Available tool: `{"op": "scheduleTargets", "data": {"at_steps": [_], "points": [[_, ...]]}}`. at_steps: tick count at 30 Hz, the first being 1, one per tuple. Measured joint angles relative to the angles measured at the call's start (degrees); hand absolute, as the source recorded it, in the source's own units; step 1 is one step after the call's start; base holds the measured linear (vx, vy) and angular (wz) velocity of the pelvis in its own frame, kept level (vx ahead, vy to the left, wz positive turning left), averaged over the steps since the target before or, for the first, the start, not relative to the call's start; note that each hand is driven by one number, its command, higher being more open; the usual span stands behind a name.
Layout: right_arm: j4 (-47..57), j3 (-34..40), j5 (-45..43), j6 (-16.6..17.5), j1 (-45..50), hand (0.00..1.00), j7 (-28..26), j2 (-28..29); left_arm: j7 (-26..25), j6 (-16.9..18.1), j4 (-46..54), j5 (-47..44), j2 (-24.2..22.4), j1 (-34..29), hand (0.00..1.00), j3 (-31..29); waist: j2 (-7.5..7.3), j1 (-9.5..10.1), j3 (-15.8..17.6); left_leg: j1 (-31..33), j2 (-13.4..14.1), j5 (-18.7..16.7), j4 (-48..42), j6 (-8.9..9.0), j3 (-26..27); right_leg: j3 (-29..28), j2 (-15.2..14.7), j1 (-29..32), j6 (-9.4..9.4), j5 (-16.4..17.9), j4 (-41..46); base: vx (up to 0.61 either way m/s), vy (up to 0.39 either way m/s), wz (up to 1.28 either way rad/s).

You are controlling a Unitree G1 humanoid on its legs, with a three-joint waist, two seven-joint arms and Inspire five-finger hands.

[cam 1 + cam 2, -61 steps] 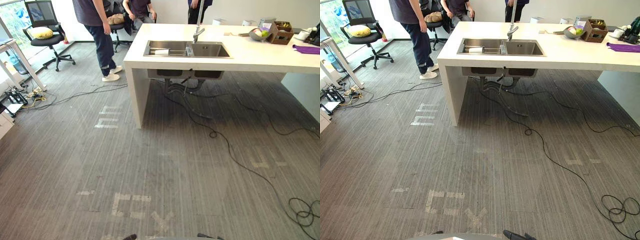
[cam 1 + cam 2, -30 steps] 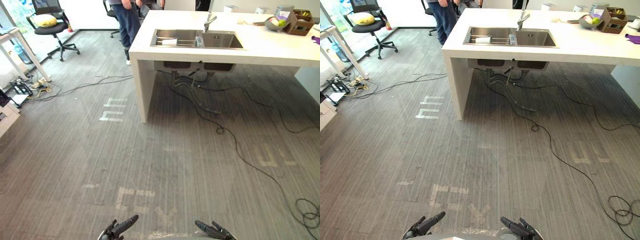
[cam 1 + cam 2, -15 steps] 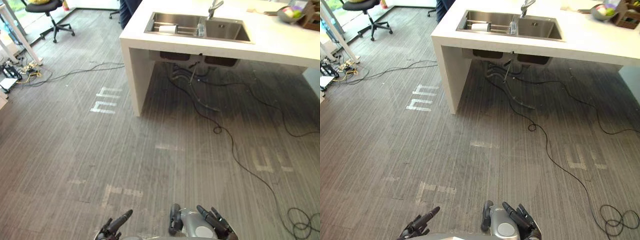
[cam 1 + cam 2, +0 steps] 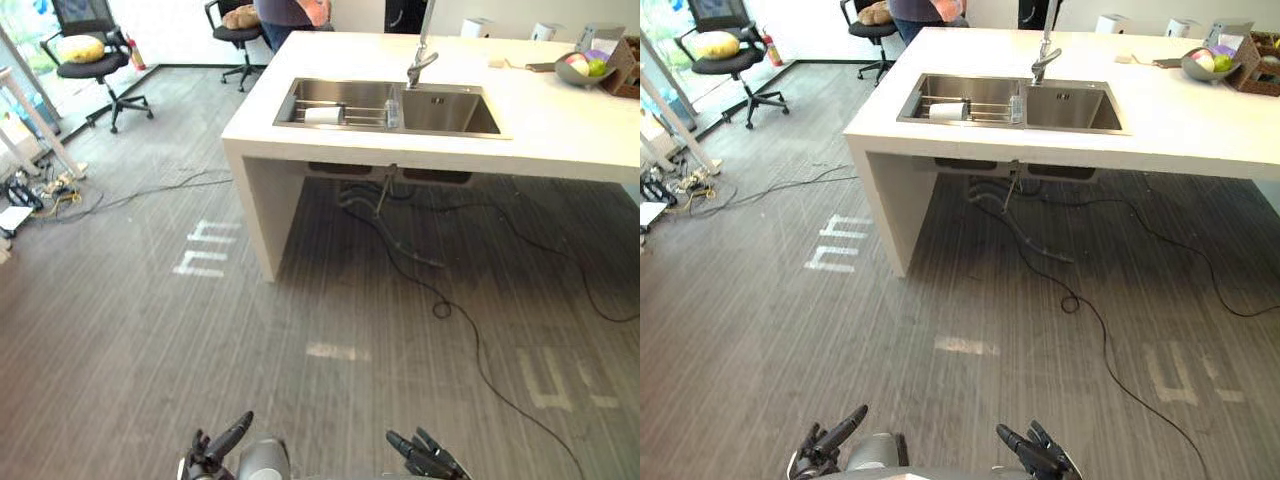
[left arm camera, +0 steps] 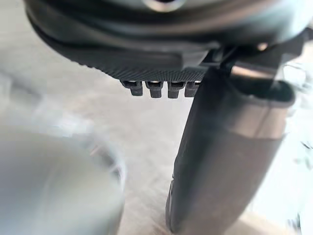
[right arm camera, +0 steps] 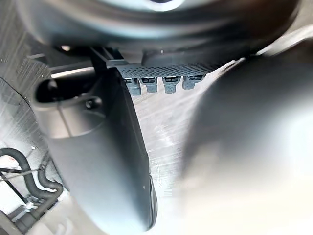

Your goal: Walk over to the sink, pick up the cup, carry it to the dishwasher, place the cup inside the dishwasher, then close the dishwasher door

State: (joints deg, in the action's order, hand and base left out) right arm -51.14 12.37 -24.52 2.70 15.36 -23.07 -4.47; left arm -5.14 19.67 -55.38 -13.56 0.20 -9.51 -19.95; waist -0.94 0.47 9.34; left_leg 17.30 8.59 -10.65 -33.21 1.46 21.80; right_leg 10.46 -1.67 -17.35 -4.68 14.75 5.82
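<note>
Change: since 0.5 s ago the camera has tipped up, bringing the counter's point(image 4: 560, 135) far edge, 2 chairs point(image 4: 90, 55) and a person point(image 4: 292, 12) into sight.
Cup: the cup point(image 4: 322, 115) lies on its side on a rack point(image 4: 358, 118) in the left of the sink's point(image 4: 452, 112) 2 basins, toward the counter's left end.
Left hand: the left hand point(image 4: 220, 448) is low, fingers loosely straight, holding nothing.
Right hand: the right hand point(image 4: 425, 462) is likewise relaxed and empty.
Around: a faucet point(image 4: 420, 62) stands at the sink's far rim; a fruit bowl point(image 4: 583, 68) sits near the counter's far edge.
In the way: floor with pale tape marks point(image 4: 205, 262); hoses point(image 4: 370, 195) hang under the basins.
</note>
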Motion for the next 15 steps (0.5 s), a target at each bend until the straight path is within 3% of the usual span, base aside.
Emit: {"op": "scheduleTargets", "data": {"at_steps": [1,2,3,4,5,8,10,11,12,13,14,15], "points": [[0.0,0.3,0.1,0.1,-0.1,1.0,-0.5,0.0,-1.4,0.8,1.0,1.3,0.0,-0.2,1.0,1.1,0.1,0.01,0.0,-0.5,-1.1,3.1,8.1,-0.43,0.3,-0.7,-0.5,-0.7,1.12,0.4,-0.3,0.49,0.176,-0.66],[0.3,0.7,1.3,0.1,-0.2,1.0,-1.2,0.0,-3.9,2.3,3.6,3.5,0.0,-0.4,1.0,3.3,0.64,0.25,0.1,-0.7,-2.0,9.3,20.8,-1.63,0.0,-2.3,-0.4,-2.3,2.93,1.4,-0.9,0.51,0.244,-0.77],[0.3,0.7,2.3,0.3,-0.6,1.0,-1.4,0.4,-6.9,3.1,6.1,5.8,0.2,-0.2,1.0,5.1,1.12,1.3,0.0,-0.9,-2.3,17.3,21.2,-3.61,-0.9,-4.5,-0.8,-3.6,4.27,2.3,-1.3,0.53,0.262,-0.72],[0.2,0.7,2.7,0.5,-0.9,1.0,-1.4,0.9,-8.5,3.5,7.3,7.0,0.5,0.2,1.0,6.1,0.4,1.11,-0.1,-0.6,-2.9,17.6,20.7,-5.0,-0.7,-5.0,-1.4,-3.4,4.31,2.3,-1.2,0.52,0.289,-0.33],[0.3,0.5,3.8,1.5,-1.4,1.0,-1.6,1.6,-11.0,4.5,9.7,8.8,0.8,2.2,1.0,8.1,-1.2,0.22,-0.3,0.6,-4.2,15.8,19.6,-5.51,-0.8,-5.6,-2.9,-2.2,4.6,1.2,-0.5,0.47,0.302,0.22],[-1.5,0.5,4.8,1.8,-2.7,1.0,-1.4,1.2,-14.9,5.6,16.1,14.2,0.7,5.7,1.0,12.1,-1.31,-0.43,-0.3,0.5,-7.0,12.5,16.7,-7.72,-1.1,-8.0,-5.6,-1.1,7.15,-1.7,4.1,0.47,0.329,0.26],[-2.3,0.9,5.0,1.8,-3.2,1.0,-1.2,0.8,-16.8,5.7,24.6,15.8,0.9,5.2,1.0,12.6,-1.41,-1.02,-0.3,-4.0,-9.8,9.6,17.0,-8.43,-1.0,-8.0,-8.0,-0.1,10.47,-4.0,13.7,0.39,0.241,0.17],[-2.3,1.4,4.9,2.0,-3.0,1.0,-1.2,0.9,-17.5,5.8,28.8,15.6,1.3,5.0,1.0,12.6,-1.24,-1.24,-0.8,-6.3,-11.0,7.8,17.6,-8.39,-1.5,-7.5,-8.9,1.7,11.27,-6.5,20.9,0.41,0.244,0.23],[-2.2,2.6,4.9,2.2,-2.8,1.0,-1.0,1.0,-18.1,5.9,33.4,15.4,2.1,5.1,1.0,12.6,-1.2,-1.46,-1.6,-9.2,-12.4,6.3,19.2,-8.63,-2.2,-6.9,-10.5,5.9,12.91,-12.5,31.3,0.47,0.278,0.27],[-2.1,3.2,4.8,2.6,-2.2,1.0,-0.5,0.9,-18.8,6.3,37.4,15.3,2.9,5.5,1.0,12.6,-0.99,-1.55,-1.8,-12.5,-13.6,5.0,21.3,-8.12,-2.9,-6.7,-12.5,10.8,12.95,-18.9,42.9,0.37,0.22,0.24],[-1.4,3.2,4.3,3.0,-1.8,1.0,-0.3,0.9,-19.3,6.3,39.3,15.4,3.2,5.8,1.0,12.5,-0.85,-1.53,-1.8,-13.9,-14.2,4.5,21.9,-7.9,-3.1,-6.0,-13.9,14.0,12.11,-18.5,49.5,0.38,0.19,0.21],[0.4,3.3,3.4,4.0,-1.1,1.0,-0.1,0.8,-20.8,6.5,42.3,15.6,3.4,6.3,1.0,12.3,-0.73,-1.82,-1.8,-17.1,-15.3,3.9,23.8,-7.76,-3.9,-3.4,-16.8,19.6,8.97,-16.0,60.2,0.37,0.159,0.18]]}}
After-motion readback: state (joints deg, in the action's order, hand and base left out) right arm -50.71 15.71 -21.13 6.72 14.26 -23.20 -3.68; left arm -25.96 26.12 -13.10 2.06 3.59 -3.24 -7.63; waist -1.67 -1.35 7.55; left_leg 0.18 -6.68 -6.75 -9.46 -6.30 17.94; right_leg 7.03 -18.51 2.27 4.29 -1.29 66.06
